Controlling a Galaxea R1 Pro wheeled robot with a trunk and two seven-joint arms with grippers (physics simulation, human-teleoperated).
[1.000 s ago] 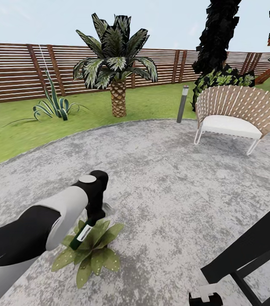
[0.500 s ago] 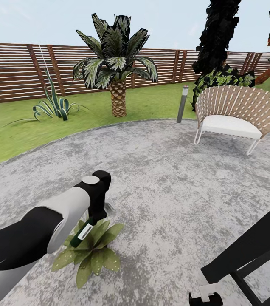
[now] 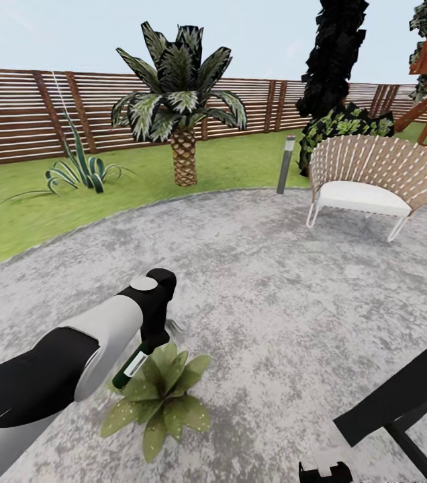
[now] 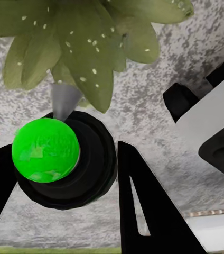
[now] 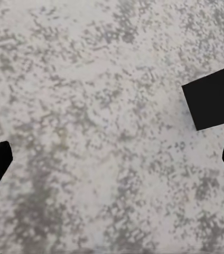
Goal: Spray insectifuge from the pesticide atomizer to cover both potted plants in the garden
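A potted plant (image 3: 161, 398), a low rosette of spotted green leaves, stands on the round gravel patio (image 3: 274, 282); its pot is hidden under the leaves. My left gripper (image 3: 146, 345) is shut on the pesticide atomizer (image 3: 131, 369), a slim dark bottle held slanting just above the plant's near-left leaves. In the left wrist view the atomizer (image 4: 93, 159) is a round black body with a bright green cap and a grey nozzle pointing at the plant's leaves (image 4: 85, 47), between my left gripper's (image 4: 64, 164) black fingers. My right gripper (image 5: 112, 159) hangs open over bare gravel and shows low in the head view (image 3: 325, 471).
A wicker chair (image 3: 374, 178) stands at the patio's far right, with a grey bollard lamp (image 3: 285, 164) beside it. Beyond the patio lie lawn, a palm (image 3: 181, 107), a spiky agave (image 3: 79, 168) and the brown slatted fence (image 3: 19, 121). A black frame crosses the lower right.
The whole head view has shifted a little, so the camera moved; the plant now sits slightly further right under the atomizer. The left gripper still holds the atomizer.
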